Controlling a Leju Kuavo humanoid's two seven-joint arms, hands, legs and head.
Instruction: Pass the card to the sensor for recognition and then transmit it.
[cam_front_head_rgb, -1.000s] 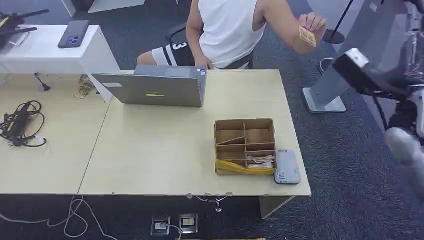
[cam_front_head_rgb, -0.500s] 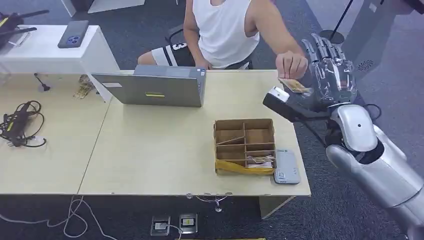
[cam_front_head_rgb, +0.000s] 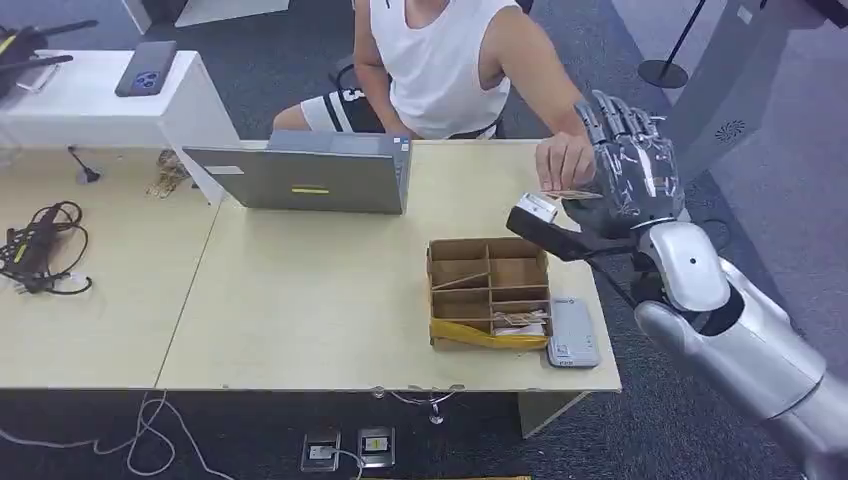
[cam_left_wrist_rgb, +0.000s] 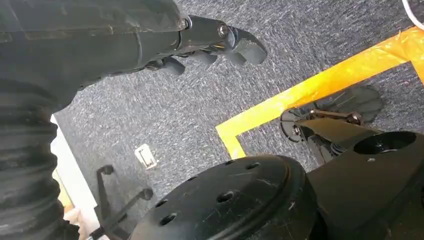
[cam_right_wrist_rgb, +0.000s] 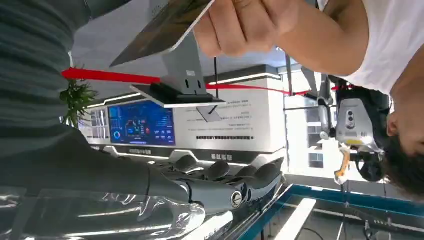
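A person's hand (cam_front_head_rgb: 563, 160) holds a tan card (cam_front_head_rgb: 573, 193) just off the palm side of my raised right hand (cam_front_head_rgb: 630, 172). That hand is open with its fingers stretched upward, above the table's far right edge. In the right wrist view the card (cam_right_wrist_rgb: 162, 27) is pinched by the person's fingers (cam_right_wrist_rgb: 240, 20), apart from my straight fingers (cam_right_wrist_rgb: 225, 184). The grey card sensor (cam_front_head_rgb: 573, 334) lies on the table near the front right corner. My left hand (cam_left_wrist_rgb: 210, 42) hangs over the carpet with loosely bent fingers and holds nothing.
A compartmented cardboard box (cam_front_head_rgb: 489, 290) with a yellow band stands just left of the sensor. A grey laptop (cam_front_head_rgb: 300, 175) sits at the table's far side, in front of the seated person (cam_front_head_rgb: 440, 60). Cables (cam_front_head_rgb: 40, 250) lie at the left.
My right arm has risen into view and moved left toward the table. The person has lowered the card from high up down to my open right hand.
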